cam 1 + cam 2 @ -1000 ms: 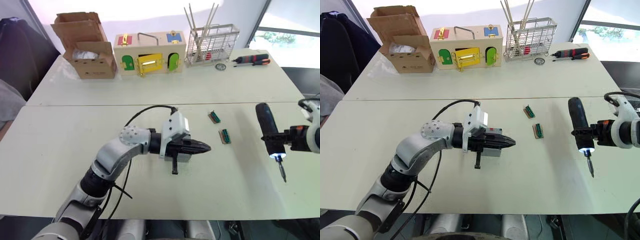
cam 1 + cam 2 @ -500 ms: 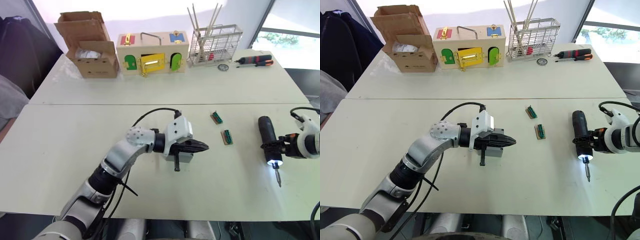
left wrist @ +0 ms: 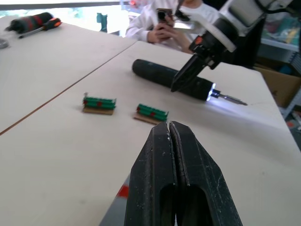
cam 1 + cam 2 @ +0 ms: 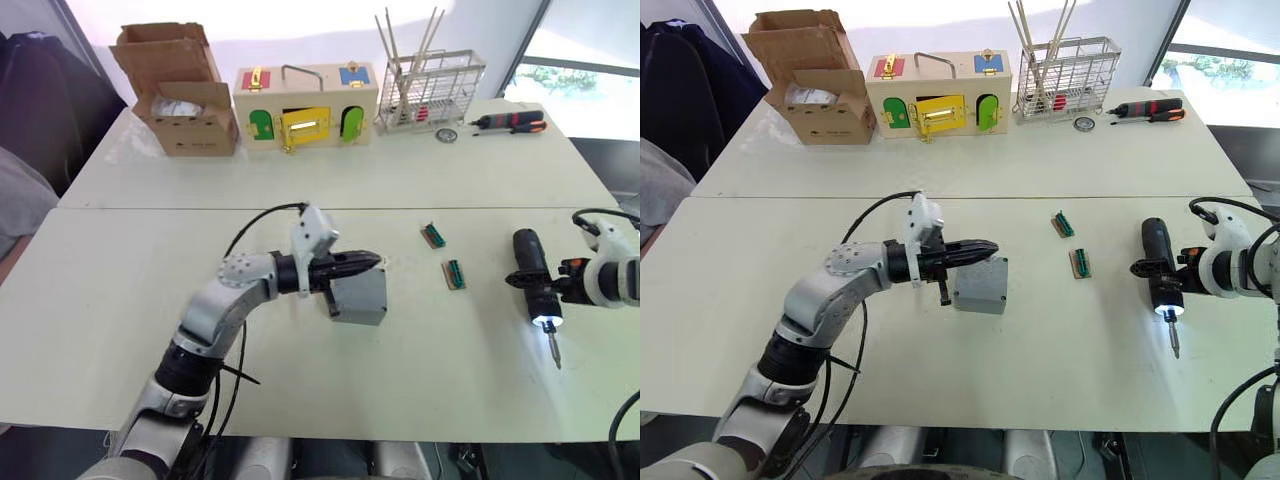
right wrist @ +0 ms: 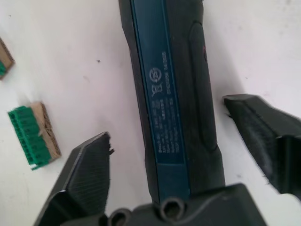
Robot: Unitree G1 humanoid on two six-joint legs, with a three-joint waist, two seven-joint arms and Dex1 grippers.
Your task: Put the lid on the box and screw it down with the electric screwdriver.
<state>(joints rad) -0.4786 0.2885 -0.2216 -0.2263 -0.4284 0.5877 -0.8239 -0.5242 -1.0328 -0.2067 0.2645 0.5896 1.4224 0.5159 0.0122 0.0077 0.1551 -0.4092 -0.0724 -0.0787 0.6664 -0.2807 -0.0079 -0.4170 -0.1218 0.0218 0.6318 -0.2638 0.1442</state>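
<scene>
Since one second ago the left arm has pulled back toward nine o'clock, uncovering the grey box it was lying over; the right arm has dropped and the electric screwdriver (image 4: pixel 1159 267) now appears to rest on the table (image 4: pixel 120 290), where before it hung tilted above it.

Table: white, two joined tops. Along the far edge, from eleven to one o'clock: cardboard carton (image 4: pixel 180 95), wooden box with coloured doors (image 4: pixel 304 103), wire rack (image 4: pixel 432 90), hand screwdriver (image 4: pixel 510 122).

Box (image 4: pixel 980 285): at table centre, closed grey face up, so the lid appears to be already seated on it; the seam and corner screws are too small to judge.

Left gripper (image 4: pixel 980 249): fingers pressed together on nothing, tips over the box's far edge; contact unclear.

Electric screwdriver: at three o'clock, well apart from the box, bit toward six o'clock, tip light on. Right gripper (image 5: pixel 188 155): fingers spread, one on either side of the screwdriver body, apparently not touching it, so released.

Two small green connector blocks (image 4: pixel 452 273), (image 4: pixel 430 235) lie between box and screwdriver.

Progress judgement: lid placement likely done. Whether any screws are driven cannot be told.
</scene>
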